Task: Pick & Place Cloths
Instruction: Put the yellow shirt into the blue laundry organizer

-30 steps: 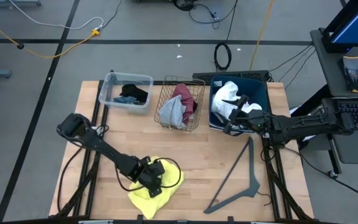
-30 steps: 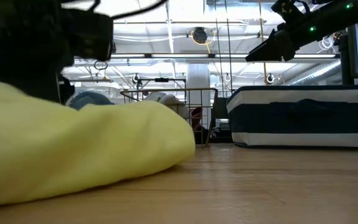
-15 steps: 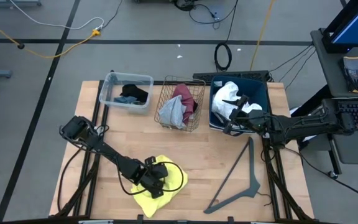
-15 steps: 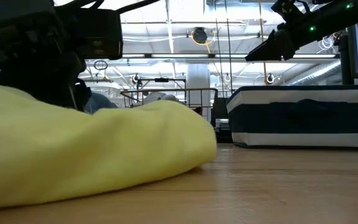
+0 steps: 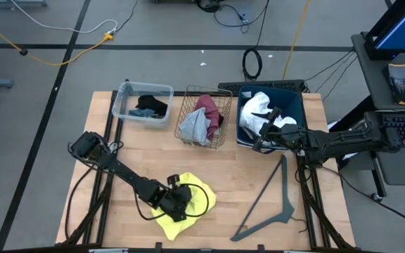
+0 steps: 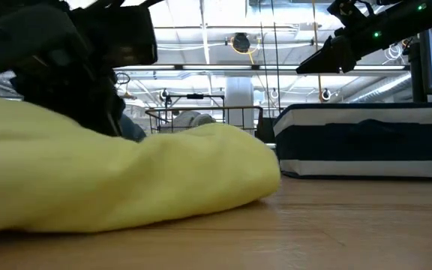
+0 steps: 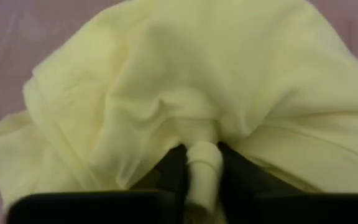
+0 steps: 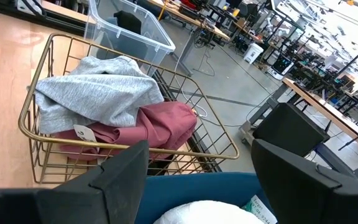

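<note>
- Right wrist view: no legible writing; small white tag on maroon cloth (image 8: 135, 127).
- Left gripper (image 7: 202, 163) pinches crumpled yellow cloth (image 5: 199, 197).
- Right gripper (image 8: 197, 171) spread apart above bin.

Pale wooden table (image 5: 223, 169). Along the far edge, left to right: clear tub (image 5: 143, 105), wire basket (image 5: 204, 117), dark blue bin (image 5: 271, 117), each apart from the next. Near the front edge, crumpled yellow cloth (image 5: 188, 208). To its right, well apart, grey angled bar (image 5: 271, 202) lying flat.
</note>
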`<state>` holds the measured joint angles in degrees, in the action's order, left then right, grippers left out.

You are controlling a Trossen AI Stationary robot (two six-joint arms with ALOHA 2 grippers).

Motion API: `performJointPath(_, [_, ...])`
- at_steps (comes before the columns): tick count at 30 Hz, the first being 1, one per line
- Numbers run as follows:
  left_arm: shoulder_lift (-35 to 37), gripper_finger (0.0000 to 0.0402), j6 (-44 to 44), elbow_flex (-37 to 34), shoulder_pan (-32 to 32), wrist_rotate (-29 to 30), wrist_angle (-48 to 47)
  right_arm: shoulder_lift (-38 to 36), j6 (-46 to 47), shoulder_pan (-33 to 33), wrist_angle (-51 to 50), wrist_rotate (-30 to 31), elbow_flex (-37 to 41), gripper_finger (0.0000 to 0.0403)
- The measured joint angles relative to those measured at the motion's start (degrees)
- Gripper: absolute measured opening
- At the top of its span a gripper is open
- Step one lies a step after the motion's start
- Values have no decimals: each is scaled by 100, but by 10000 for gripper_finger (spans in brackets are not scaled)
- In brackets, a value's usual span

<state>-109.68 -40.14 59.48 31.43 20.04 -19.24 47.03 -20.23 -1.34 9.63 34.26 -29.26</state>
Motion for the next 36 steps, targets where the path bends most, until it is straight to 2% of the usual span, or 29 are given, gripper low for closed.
performJointPath(4, [1,14,0,0,-60,16,17,0,0,0,0,0,0,279])
performJointPath(11, [-23,7,845,-26,-226,36,845,0,0,-1,0,0,0,279])
performJointPath(20, [252,5,1670,-28,-625,-645,1212,0,0,0,0,-2,0,279])
performJointPath(24, [570,5,2025,-37,-736,-805,1293,0,0,0,0,-2,0,279])
performJointPath(36, [1660,5,2640,-24,-805,-761,1608,-9,-4,0,9,-2,-2,279])
